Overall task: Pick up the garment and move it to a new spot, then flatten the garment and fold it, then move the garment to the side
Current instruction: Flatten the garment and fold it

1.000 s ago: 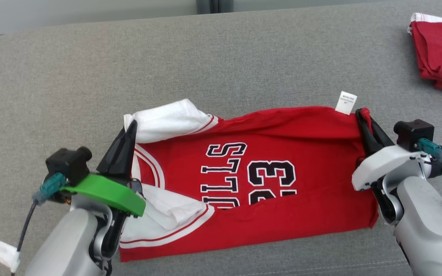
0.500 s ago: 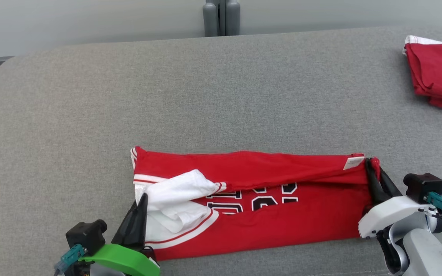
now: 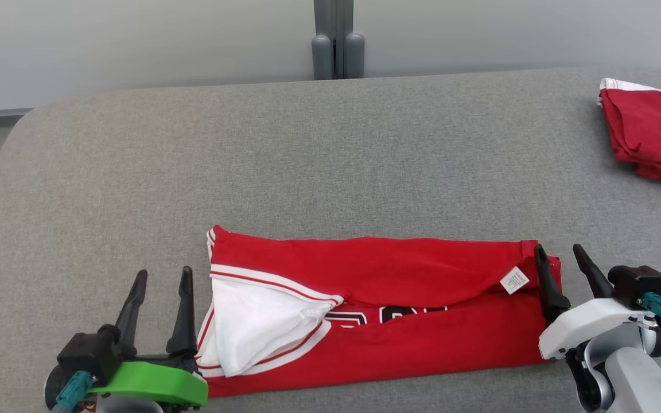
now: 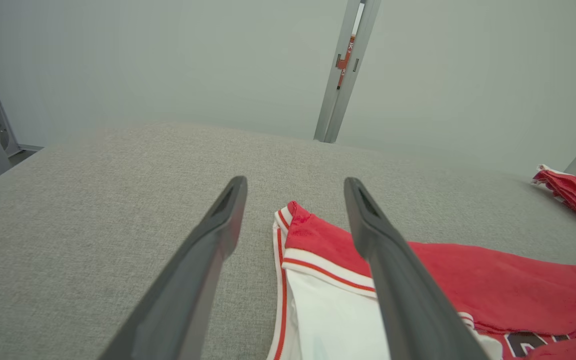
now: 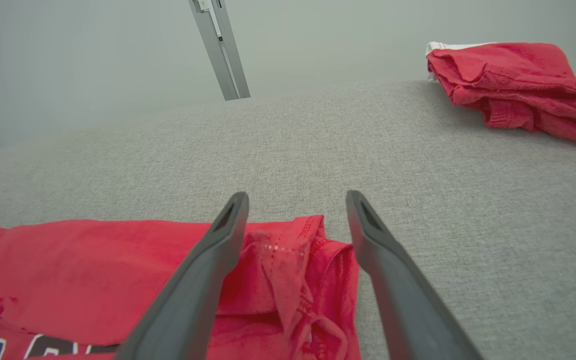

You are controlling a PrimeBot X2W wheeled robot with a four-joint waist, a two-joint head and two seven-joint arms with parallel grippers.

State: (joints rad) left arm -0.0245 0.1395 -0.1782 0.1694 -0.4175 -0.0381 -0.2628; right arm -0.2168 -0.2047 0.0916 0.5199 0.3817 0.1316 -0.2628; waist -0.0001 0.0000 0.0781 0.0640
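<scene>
Red knit fabric, the jersey (image 3: 399,267) lies folded lengthwise on the grey cushion (image 3: 307,155), near its front edge. It is judged light, limp and liable to slide or unfold. Grasp it at the two short ends, pinching all layers together. Both the left gripper (image 3: 164,271) and the right gripper (image 3: 557,248) stand with fingers spread, holding nothing.
</scene>
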